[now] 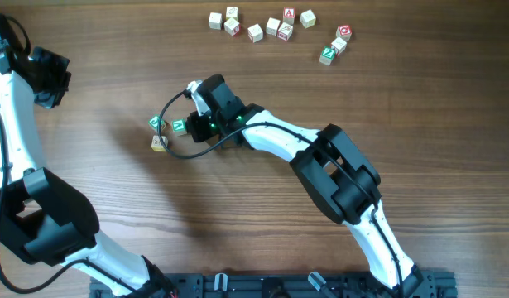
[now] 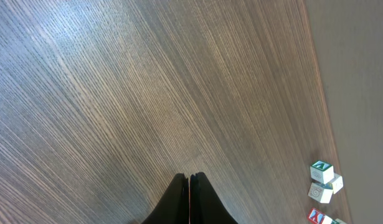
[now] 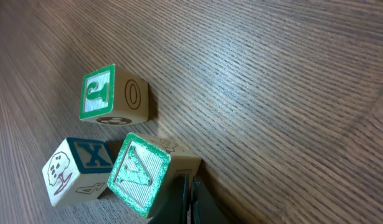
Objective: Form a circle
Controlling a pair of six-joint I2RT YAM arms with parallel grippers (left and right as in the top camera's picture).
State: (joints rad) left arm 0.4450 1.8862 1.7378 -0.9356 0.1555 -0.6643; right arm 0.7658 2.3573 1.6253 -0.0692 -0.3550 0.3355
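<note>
R gripper [image 3: 189, 198] is seen pinched closed at the cube cluster [image 1: 165, 131].
3 cubes are grouped left of mid-table [image 1: 113, 190]; jaws are parked just beside a green-faced cube [image 3: 141, 177]. L gripper [image 2: 189, 185] is closed too, held over bare wood.

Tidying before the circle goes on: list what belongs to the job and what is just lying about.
In the job: three grouped cubes, right gripper shut beside them.
Lying about: scattered cubes along the far edge, idle left gripper.
</note>
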